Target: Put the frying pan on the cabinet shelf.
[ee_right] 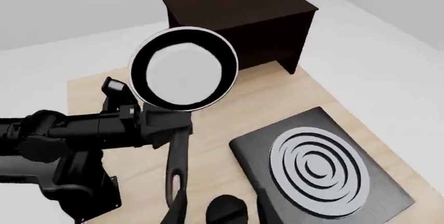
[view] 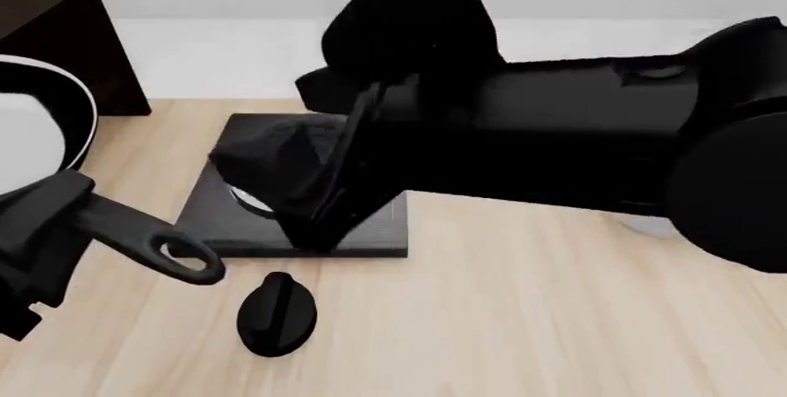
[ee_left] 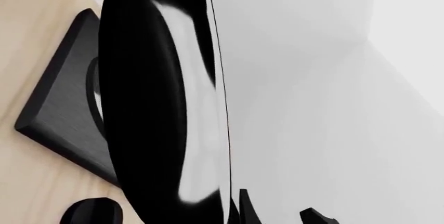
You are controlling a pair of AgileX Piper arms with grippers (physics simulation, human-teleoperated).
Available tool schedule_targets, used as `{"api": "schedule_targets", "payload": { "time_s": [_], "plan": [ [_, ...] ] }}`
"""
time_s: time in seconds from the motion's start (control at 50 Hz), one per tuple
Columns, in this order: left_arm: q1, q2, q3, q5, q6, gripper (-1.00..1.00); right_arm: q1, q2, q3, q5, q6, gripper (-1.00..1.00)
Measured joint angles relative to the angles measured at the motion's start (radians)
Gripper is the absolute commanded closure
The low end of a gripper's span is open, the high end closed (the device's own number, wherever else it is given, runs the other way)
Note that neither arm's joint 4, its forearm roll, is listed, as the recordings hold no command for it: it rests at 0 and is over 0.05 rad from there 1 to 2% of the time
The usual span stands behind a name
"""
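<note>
The frying pan (ee_right: pixel 184 68), black with a pale glossy inside, is held off the table at the left, in front of the cabinet. My left gripper (ee_right: pixel 163 125) is shut on its long handle (ee_right: pixel 177 161) close to the bowl of the pan. In the front view the pan (view: pixel 43 130) is cut off by the left edge, and the handle's holed end (view: pixel 184 261) sticks out past the left gripper (view: pixel 50 227). The dark brown cabinet (ee_right: pixel 236 16) stands at the far left corner; its shelf inside is in shadow. My right gripper (view: pixel 323 196) hangs over the stove plate, its jaws indistinct.
A square black stove plate (ee_right: pixel 319 167) with concentric rings lies mid-table, with a round black knob (view: pixel 276 314) in front of it. The bulky right arm (view: pixel 591 157) spans the right half of the front view. A white object (view: pixel 646 225) peeks out under it.
</note>
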Motion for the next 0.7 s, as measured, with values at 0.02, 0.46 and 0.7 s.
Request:
{"api": "schedule_targets", "payload": {
  "time_s": [0.02,0.46,0.7],
  "plan": [
    [0.0,-0.001,-0.001,0.001,0.0,1.0,-0.012,-0.024,0.023,-0.003,0.006,-1.0],
    [-0.006,-0.007,0.004,0.006,0.015,1.0,-0.321,-0.601,0.477,-0.053,0.102,-1.0],
    [-0.009,-0.007,-0.01,0.014,0.023,1.0,-0.457,-0.879,0.579,0.001,0.092,-1.0]
  ]
}}
